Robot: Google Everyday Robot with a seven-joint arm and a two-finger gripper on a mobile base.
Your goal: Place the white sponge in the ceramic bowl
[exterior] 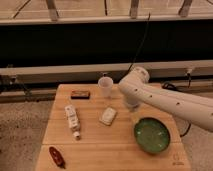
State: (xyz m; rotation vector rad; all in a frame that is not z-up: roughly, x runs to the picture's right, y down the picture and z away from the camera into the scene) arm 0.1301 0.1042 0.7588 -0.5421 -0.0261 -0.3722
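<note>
The white sponge (107,116) lies flat near the middle of the wooden table (100,145). The green ceramic bowl (151,135) stands to its right, near the table's front right corner, and holds nothing. My white arm (165,100) reaches in from the right and bends down behind the bowl's far left rim. My gripper (133,116) hangs between the sponge and the bowl, a little right of the sponge and above the tabletop. It holds nothing that I can see.
A white cup (105,86) stands at the back of the table. A dark brown bar (80,94) lies at the back left. A white labelled bottle (73,118) lies left of the sponge. A red object (56,156) lies at the front left corner.
</note>
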